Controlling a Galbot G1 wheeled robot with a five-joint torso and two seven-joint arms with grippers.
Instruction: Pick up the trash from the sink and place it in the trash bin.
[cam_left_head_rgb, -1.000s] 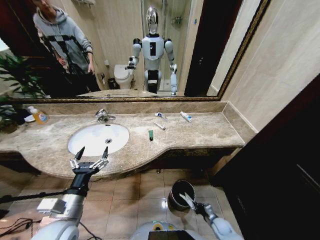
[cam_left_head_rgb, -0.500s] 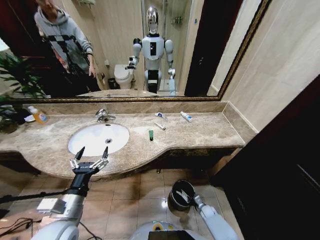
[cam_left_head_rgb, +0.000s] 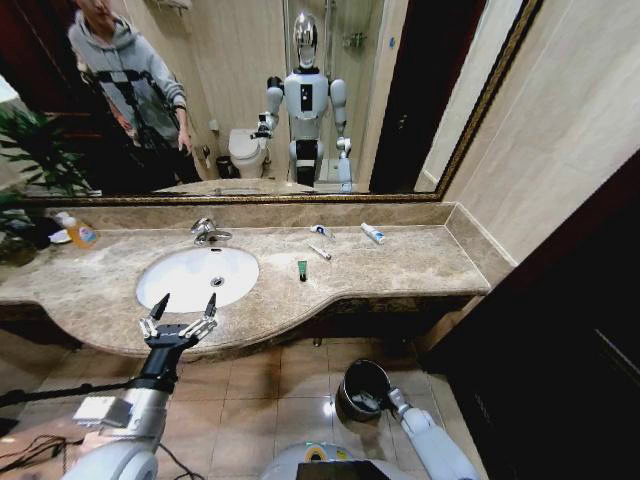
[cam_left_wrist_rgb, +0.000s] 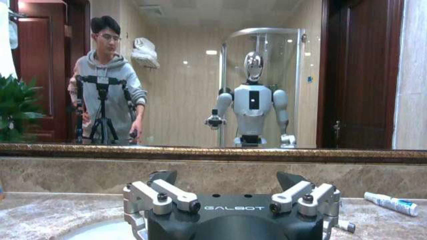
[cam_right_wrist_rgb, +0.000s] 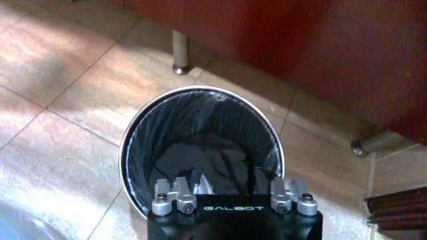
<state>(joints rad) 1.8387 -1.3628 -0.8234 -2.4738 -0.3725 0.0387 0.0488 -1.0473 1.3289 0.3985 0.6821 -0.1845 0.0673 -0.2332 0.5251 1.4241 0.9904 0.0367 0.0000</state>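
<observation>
The white sink (cam_left_head_rgb: 195, 275) sits in a beige marble counter. Trash lies on the counter to its right: a short dark-green tube (cam_left_head_rgb: 301, 269), a thin white stick (cam_left_head_rgb: 319, 252) and a white tube with a blue cap (cam_left_head_rgb: 372, 233) (cam_left_wrist_rgb: 391, 204). The black trash bin (cam_left_head_rgb: 346, 380) (cam_right_wrist_rgb: 153, 150) stands on the floor below the counter. My right gripper (cam_left_head_rgb: 386, 402) (cam_right_wrist_rgb: 230, 182) hangs over the bin's mouth, open, with a white packet (cam_right_wrist_rgb: 203, 184) down inside the bin, on the liner. My left gripper (cam_left_head_rgb: 180, 322) (cam_left_wrist_rgb: 227, 182) is open and holds nothing, in front of the counter edge by the sink.
A chrome faucet (cam_left_head_rgb: 207, 231) stands behind the basin. An orange bottle (cam_left_head_rgb: 80, 234) and a plant (cam_left_head_rgb: 25, 160) are at the counter's far left. A large mirror backs the counter. Dark wooden cabinet panels (cam_right_wrist_rgb: 300, 60) rise close behind the bin. Tiled floor lies around it.
My right gripper has moved in from the bin's near side, carrying the white packet, to over its mouth. The left arm has not moved.
</observation>
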